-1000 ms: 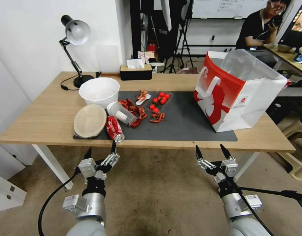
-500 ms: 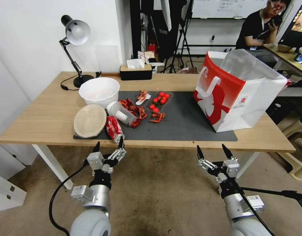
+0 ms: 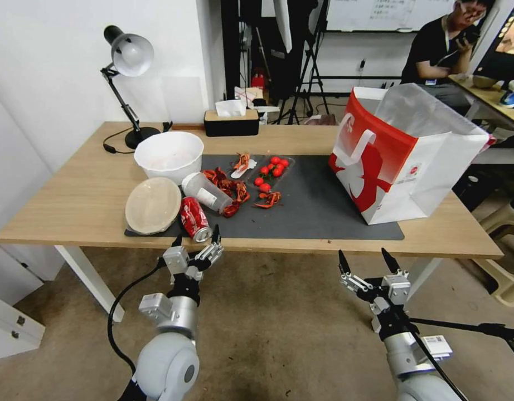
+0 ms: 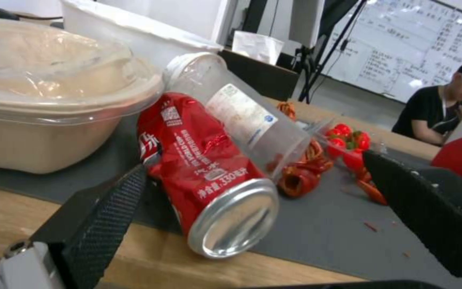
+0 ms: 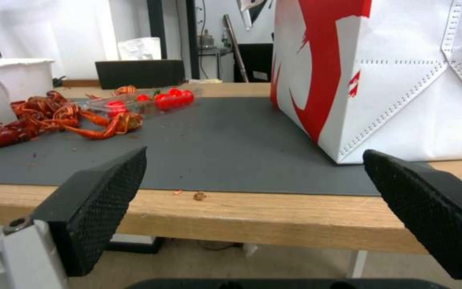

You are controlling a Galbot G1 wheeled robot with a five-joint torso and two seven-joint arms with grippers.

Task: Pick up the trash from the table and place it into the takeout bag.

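Red soda can (image 4: 204, 168) lies on its side at the counter's (image 3: 73, 206) near edge, touching the clear plastic cup (image 4: 242, 116); nudge it off-centre and you risk rolling it over the edge. Your left gripper (image 3: 197, 242) reaches level at the can, jaws released either side. Your right gripper (image 3: 367, 262), jaws released, waits below the edge near the takeout bag (image 3: 402, 156).

I count one red soda can (image 3: 194, 219), lying on its side, and one clear plastic cup (image 3: 206, 192), also on its side. There is one round beige lid (image 3: 153, 205), one white bowl (image 3: 169, 156) and one takeout bag (image 3: 405, 153). One desk lamp (image 3: 127, 72) and one tissue box (image 3: 231, 122) stand on the one table (image 3: 73, 200). The tomatoes (image 3: 272, 166) number about seven. My own pincers: two, the left gripper (image 3: 197, 240) and the right gripper (image 3: 363, 260).
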